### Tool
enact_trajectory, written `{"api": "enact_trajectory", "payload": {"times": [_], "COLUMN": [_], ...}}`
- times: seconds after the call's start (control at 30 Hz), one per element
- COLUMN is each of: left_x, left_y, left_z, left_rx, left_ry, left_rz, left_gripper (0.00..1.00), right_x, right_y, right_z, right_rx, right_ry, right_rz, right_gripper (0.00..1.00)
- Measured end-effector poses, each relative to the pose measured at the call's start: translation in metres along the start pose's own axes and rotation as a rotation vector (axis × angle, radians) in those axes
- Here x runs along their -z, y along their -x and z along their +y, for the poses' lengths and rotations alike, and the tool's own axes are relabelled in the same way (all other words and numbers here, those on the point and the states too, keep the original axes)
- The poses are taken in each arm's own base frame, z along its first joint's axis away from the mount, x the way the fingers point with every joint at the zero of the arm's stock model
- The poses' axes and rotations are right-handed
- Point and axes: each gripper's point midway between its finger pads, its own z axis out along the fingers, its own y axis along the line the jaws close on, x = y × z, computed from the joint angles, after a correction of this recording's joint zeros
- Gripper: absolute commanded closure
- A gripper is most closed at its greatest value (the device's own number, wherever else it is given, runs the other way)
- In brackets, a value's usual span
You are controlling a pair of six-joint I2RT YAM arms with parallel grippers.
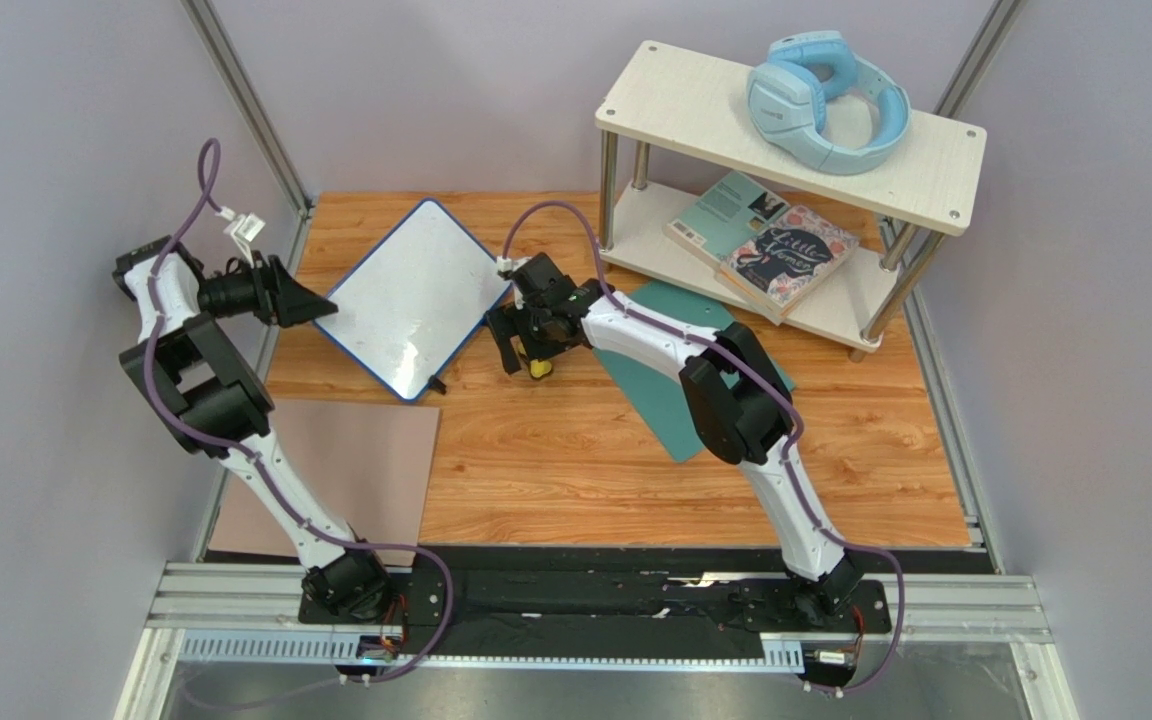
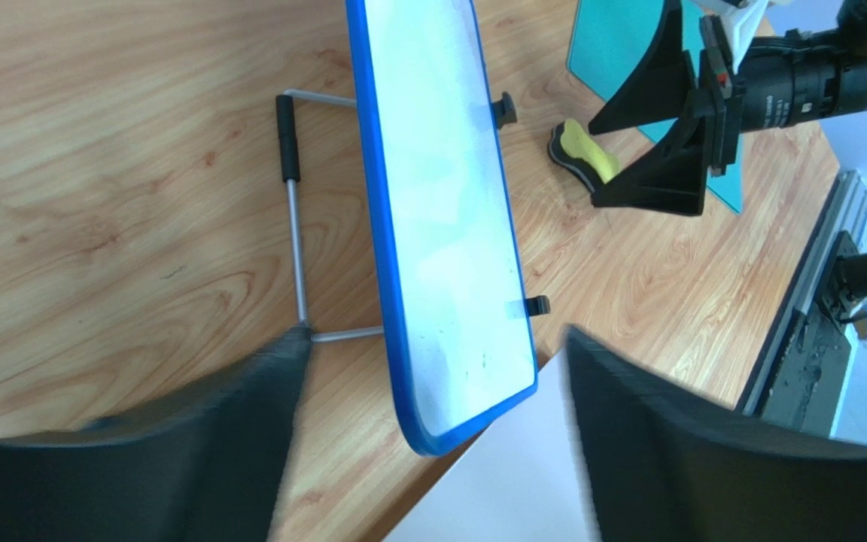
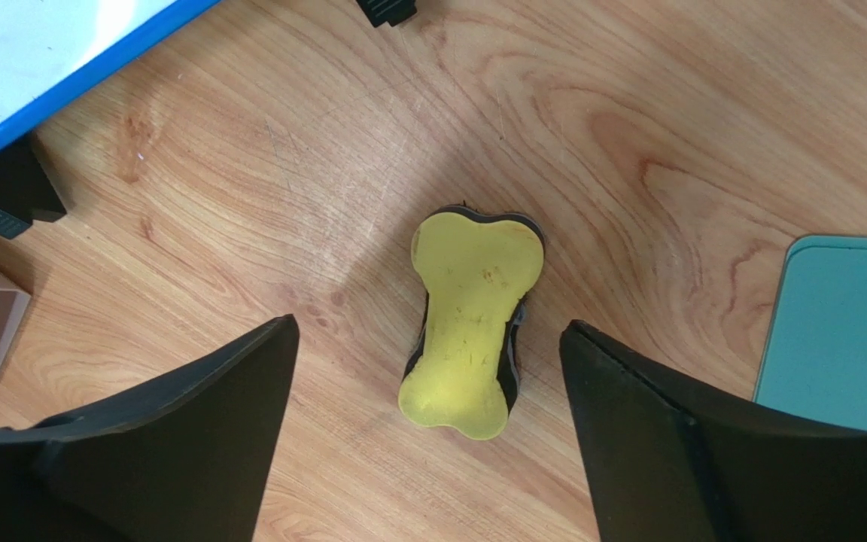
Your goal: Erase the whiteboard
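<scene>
The whiteboard, white with a blue rim, stands tilted on a wire stand at the back left of the table. Its face looks wiped, with only faint specks near the low corner. My left gripper is open at the board's left corner. In the left wrist view that corner lies between the spread fingers of the left gripper, with a gap to each. A yellow bone-shaped eraser lies flat on the wood to the right of the board. My right gripper hovers open over the eraser, touching nothing.
A teal flat sheet lies under the right arm. A brownish-pink mat is at the front left. A two-level shelf at the back right carries blue headphones and books. Grey walls close both sides.
</scene>
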Motion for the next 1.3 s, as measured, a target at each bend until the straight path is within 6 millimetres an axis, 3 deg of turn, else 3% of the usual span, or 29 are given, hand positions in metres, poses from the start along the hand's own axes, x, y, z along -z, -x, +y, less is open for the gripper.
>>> {"api": "enact_trajectory", "payload": {"times": [0.2,0.4,0.6,0.77,0.9,1.1,1.3], "left_x": [0.018,0.049,0.081,0.111,0.119,0.111,0.083], "left_y": [0.017,0.000,-0.016,-0.019,-0.012,-0.016,-0.035], "left_z": [-0.017,-0.036,-0.041,-0.061,-0.092,-0.135,-0.166], "left_rx": [0.011,0.194,0.211,0.078,-0.063,-0.194,-0.179], "left_ry": [0.022,0.104,0.299,0.508,0.580,0.573,0.440], "left_rz": [-0.052,-0.107,-0.138,-0.151,-0.148,-0.100,-0.007], "left_gripper": [0.01,0.01,0.01,0.01,0.01,0.01,0.01], "right_x": [-0.001,0.007,0.033,0.067,0.100,0.158,0.229], "right_y": [-0.008,-0.011,0.002,0.006,0.003,-0.015,-0.045], "right_z": [-0.001,-0.009,-0.015,-0.018,-0.021,-0.035,-0.060], "right_rx": [-0.007,-0.030,-0.065,-0.093,-0.114,-0.146,-0.187], "right_ry": [0.002,-0.041,-0.091,-0.109,-0.119,-0.163,-0.246], "right_rz": [0.012,0.000,-0.066,-0.125,-0.167,-0.242,-0.337], "right_gripper": [0.00,0.00,0.00,0.00,0.00,0.00,0.00]}}
